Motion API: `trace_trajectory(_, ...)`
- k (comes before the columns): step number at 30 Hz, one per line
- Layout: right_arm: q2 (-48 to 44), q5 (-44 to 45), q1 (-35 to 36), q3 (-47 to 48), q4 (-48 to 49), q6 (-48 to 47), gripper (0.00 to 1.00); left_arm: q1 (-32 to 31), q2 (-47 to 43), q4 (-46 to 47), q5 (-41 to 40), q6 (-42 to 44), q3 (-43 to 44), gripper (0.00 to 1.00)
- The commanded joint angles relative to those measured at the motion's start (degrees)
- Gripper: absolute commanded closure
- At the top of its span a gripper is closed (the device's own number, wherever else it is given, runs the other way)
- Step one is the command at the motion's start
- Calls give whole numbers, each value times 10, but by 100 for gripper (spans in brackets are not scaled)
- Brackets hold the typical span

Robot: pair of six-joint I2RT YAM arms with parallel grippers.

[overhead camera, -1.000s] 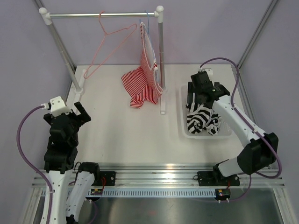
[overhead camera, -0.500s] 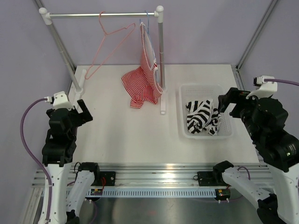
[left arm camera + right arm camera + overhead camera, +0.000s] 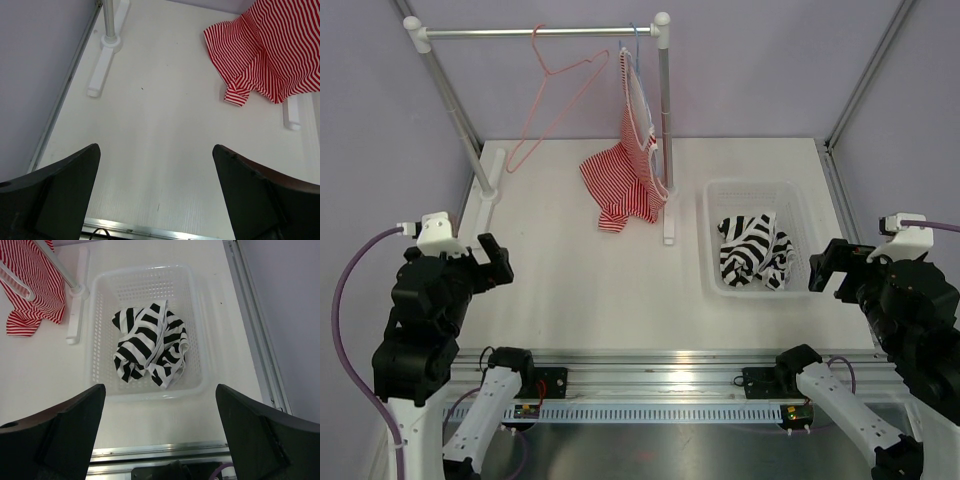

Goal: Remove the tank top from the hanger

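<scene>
The black-and-white striped tank top lies crumpled in the white basket; it also shows in the right wrist view. The pink wire hanger hangs bare from the rail, tilted, with nothing on it. My left gripper is open and empty above the near left of the table; its wrist view shows only bare table between the fingers. My right gripper is open and empty, near and right of the basket; in its wrist view it is held high over the table.
A red-and-white thin-striped top hangs on a blue hanger at the rail's right end, its hem resting on the table. The rack's rail, right post and left foot stand at the back.
The right arm has drawn back from over the basket to the near right edge. The left arm has barely moved. The tank top stays in the basket.
</scene>
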Motion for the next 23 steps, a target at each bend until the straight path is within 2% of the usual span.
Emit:
trace_trajectory(1,-2,15,-1,13,-21,-4,1,-14,-12,-18,-6,10,12,1)
trace_trajectory(23,2,-11,-2,-31,35,10,1,-21,-52,49,26,15,-66,1)
